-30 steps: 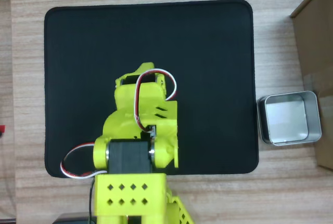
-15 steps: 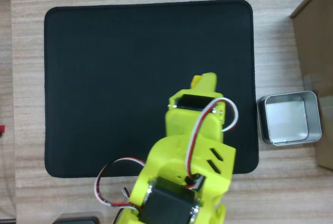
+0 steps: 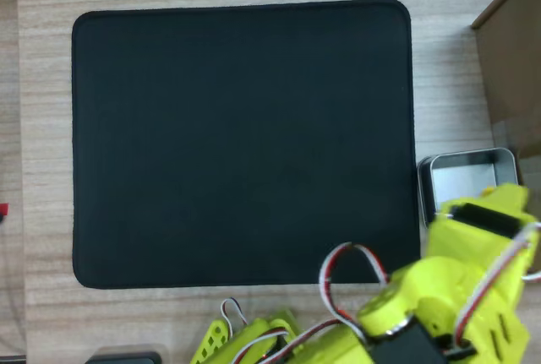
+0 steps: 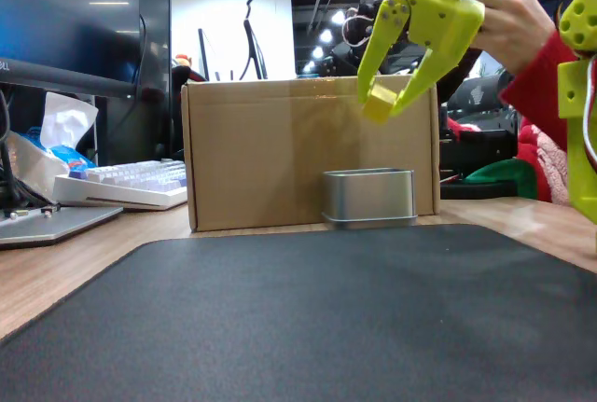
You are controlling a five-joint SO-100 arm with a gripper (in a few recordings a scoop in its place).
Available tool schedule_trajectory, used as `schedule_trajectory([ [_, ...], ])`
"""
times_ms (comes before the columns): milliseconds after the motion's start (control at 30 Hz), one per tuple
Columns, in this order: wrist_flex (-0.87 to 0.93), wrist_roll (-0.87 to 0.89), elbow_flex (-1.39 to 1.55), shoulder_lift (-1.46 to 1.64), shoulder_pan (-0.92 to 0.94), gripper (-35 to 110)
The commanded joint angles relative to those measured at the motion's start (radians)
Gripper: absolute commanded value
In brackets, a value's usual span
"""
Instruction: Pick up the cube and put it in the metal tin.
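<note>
Cube [image 4: 379, 103] sits pinched between the tips of the lime-yellow gripper [image 4: 392, 102], whose fingers close on it in the fixed view; nearest the camera lies the black mat [image 4: 308, 318], bare; beyond it the metal tin [image 4: 368, 198] stands on the wooden table, against the brown cardboard box [image 4: 252, 155]; the cube hangs well above the tin, almost straight over it; in the overhead view the arm covers the tin's [image 3: 463, 173] near part; by my judgement the release needs no lowering first.
</note>
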Motion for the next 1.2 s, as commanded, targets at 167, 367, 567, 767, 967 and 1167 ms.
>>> schedule_trajectory([
  [167, -0.104, 0.035, -0.031, -0.201, -0.055, 0],
  [367, -0.195, 0.035, 0.080, -0.178, -0.097, 14],
  [567, -0.213, 0.060, 0.130, -0.117, -0.104, 26],
  [767, -0.115, 0.210, 0.092, 0.058, -0.152, 25],
  [967, -0.140, 0.383, 0.049, 0.202, -0.284, 23],
  [1167, -0.330, 0.581, 0.207, 0.360, -0.552, 23],
])
